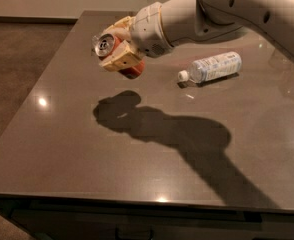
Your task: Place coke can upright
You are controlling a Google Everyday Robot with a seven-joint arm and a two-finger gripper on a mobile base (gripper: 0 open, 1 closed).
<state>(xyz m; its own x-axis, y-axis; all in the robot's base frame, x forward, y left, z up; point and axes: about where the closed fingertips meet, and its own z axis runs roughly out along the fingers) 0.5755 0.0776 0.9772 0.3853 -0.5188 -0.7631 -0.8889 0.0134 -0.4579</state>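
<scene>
The coke can [106, 43] is red with a silver end that faces the camera. It is tilted on its side and held in the air above the dark grey table [62, 149], over the far left part. My gripper [118, 54] is shut on the can, with one tan finger [121, 60] across the can's body. The can's red lower part shows below that finger. The can and gripper cast a shadow on the table just below them.
A white-labelled plastic bottle [212, 66] lies on its side to the right of the gripper, cap pointing left. My arm [227, 9] reaches in from the upper right. The table's left edge drops to a brown floor [17, 59].
</scene>
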